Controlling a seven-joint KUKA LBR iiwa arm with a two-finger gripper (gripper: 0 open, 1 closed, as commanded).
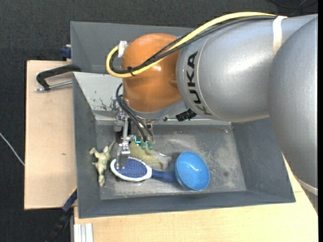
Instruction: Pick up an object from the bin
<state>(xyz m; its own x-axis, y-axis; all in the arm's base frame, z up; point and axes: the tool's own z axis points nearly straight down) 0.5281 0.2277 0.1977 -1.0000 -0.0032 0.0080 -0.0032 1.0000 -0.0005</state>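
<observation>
I count four loose things in my one bin [83, 135]. One brush [132, 169], oval and white-rimmed, with blue bristles and a blue handle. One blue bowl or cup, open and hollow. One pale toy animal [102, 161] with spread legs. One cream scrap [154, 159] just behind the brush, whose kind I cannot tell.

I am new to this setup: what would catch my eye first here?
The big silver arm with its orange cover looms at the upper right. Its pincer hangs over an oval blue brush at the lower left of the bin, with a bright blue bowl or cup to the brush's right.
</observation>
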